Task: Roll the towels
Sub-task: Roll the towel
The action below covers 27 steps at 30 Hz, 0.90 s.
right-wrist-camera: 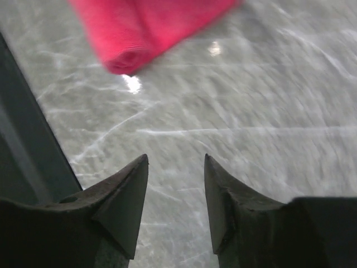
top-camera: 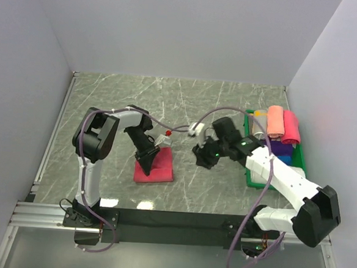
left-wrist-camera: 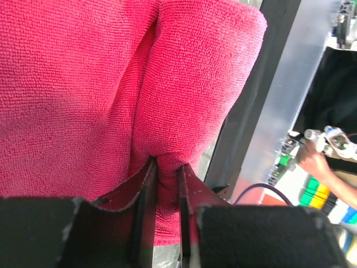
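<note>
red terry fills the left wrist view: the left gripper [left-wrist-camera: 167, 170] is clamped on a raised fold of the red towel [left-wrist-camera: 83, 84], and its two fingers [left-wrist-camera: 146, 187] stand almost together with only that thin ridge of cloth between them. from above, the left gripper [top-camera: 146, 160] points down onto the near left part of the red towel [top-camera: 159, 171], which lies folded on the table [top-camera: 229, 107], near the middle.

the right gripper [right-wrist-camera: 175, 162] hangs released over bare table, its two fingers [right-wrist-camera: 131, 190] clearly apart with nothing between them and touching nothing. in its view a rolled edge of the red towel [right-wrist-camera: 139, 28] lies well ahead. from above, the right gripper [top-camera: 200, 160] is to the right of the towel, apart from it.

count: one red towel on the table; one green tray [top-camera: 253, 179] at the right edge, holding a salmon roll [top-camera: 274, 122], a pink roll [top-camera: 291, 128] and a blue towel [top-camera: 281, 156]. anything more in it is too small to tell.
</note>
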Motion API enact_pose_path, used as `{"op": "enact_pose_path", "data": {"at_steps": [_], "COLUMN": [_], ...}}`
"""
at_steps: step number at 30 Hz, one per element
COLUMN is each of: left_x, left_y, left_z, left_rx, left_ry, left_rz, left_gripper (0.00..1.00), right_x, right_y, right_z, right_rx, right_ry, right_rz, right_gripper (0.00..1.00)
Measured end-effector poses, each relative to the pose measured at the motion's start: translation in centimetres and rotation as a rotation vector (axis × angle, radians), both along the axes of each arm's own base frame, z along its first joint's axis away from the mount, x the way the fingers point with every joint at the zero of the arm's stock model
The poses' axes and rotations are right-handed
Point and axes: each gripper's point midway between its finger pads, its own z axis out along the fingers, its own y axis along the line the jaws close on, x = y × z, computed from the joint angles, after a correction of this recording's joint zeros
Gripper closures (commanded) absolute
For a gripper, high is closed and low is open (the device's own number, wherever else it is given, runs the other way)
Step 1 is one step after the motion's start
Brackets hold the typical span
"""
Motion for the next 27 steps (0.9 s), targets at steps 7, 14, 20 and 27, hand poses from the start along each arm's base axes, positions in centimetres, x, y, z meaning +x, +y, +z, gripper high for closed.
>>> {"op": "enact_pose_path", "data": {"at_steps": [7,14,20,27], "left_x": [0.1,0.1,0.2,0.3], "left_y": [0.0,0.1,0.1,0.2], "left_z": [0.0,0.0,-0.1,-0.1], "left_rx": [0.011,0.011,0.008,0.004], "left_ry": [0.042,0.047,0.056,0.062], "left_rz": [0.002,0.007,0.016,0.026], "left_gripper": [0.87,0.84,0.82,0.8], "right_x": [-4.2,-5.5,-6.0,-4.5], "right_y": [8.7,15.2,16.3,16.8], "right_z": [-1.8,-5.0,-8.1,-9.3], "right_rx": [-0.119,-0.205,-0.294,-0.331], "right_ry": [-0.067,-0.172,-0.204,-0.267], "right_rz": [0.316,0.463,0.517,0.51], "right_gripper": [0.36,0.36,0.39,0.59]}}
